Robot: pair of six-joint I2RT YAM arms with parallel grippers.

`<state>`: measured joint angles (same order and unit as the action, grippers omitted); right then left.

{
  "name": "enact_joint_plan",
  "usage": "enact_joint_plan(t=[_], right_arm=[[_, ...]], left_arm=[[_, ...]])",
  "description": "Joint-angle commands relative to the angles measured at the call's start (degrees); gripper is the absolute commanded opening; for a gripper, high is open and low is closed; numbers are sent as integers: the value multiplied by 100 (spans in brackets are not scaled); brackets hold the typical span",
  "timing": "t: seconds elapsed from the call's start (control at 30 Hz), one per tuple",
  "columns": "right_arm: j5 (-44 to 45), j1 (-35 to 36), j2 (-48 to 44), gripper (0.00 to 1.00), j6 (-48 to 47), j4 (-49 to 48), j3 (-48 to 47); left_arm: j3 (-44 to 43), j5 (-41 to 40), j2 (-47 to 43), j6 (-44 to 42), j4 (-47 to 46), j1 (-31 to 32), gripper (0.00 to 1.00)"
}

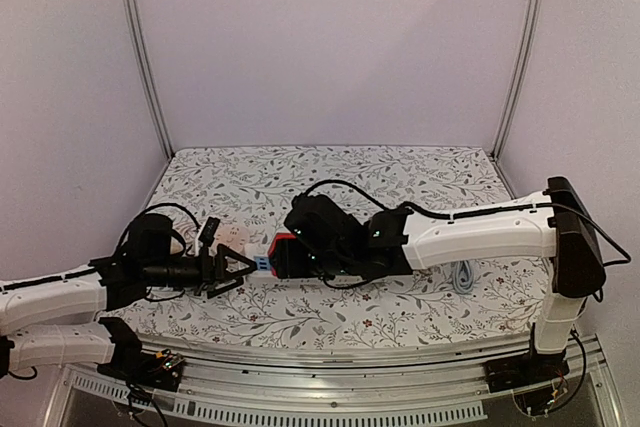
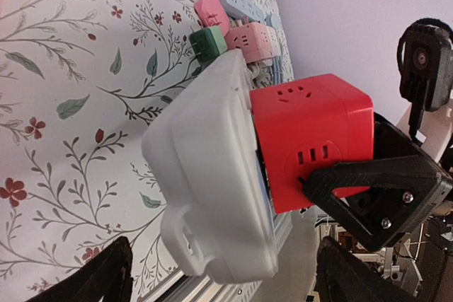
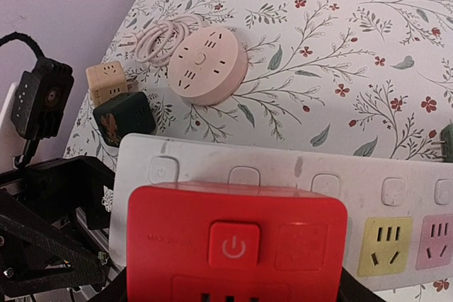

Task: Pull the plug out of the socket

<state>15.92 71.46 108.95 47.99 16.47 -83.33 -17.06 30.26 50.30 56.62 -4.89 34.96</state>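
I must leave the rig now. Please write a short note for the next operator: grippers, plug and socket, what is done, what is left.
Left gripper: open, fingers on either side of the end of the white power strip, not clamping it.
Right gripper: shut on the red cube plug.
The plug looks seated in the strip, not yet out.
Done: plug grasped.
Left: steady the strip, then pull the plug free.

A round beige plastic socket disc [image 3: 207, 66] lies on the floral tablecloth [image 3: 368, 40] beside a coiled pale cable [image 3: 159, 37]. A beige cube adapter [image 3: 106, 83] sits just beside a dark green cube adapter [image 3: 124, 119].
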Motion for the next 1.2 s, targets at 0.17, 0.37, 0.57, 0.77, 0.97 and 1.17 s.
enact_joint_plan(t=[0.17, 0.37, 0.57, 0.77, 0.97, 1.17], right_arm=[[-88, 3, -392, 41, -195, -742, 106], [32, 37, -350, 41, -280, -718, 116], [105, 86, -248, 41, -434, -618, -36], [114, 123, -103, 41, -522, -443, -208], [210, 127, -66, 41, -450, -370, -234], [318, 126, -36, 41, -295, -347, -239]], left_arm=[[36, 287, 642, 445, -1013, -77, 74], [-91, 319, 817, 465, -1102, -77, 61], [-71, 340, 961, 514, -1153, -77, 46], [-69, 292, 956, 560, -1189, -77, 31], [-40, 261, 989, 602, -1180, -75, 18], [-7, 236, 999, 648, -1217, -77, 11]])
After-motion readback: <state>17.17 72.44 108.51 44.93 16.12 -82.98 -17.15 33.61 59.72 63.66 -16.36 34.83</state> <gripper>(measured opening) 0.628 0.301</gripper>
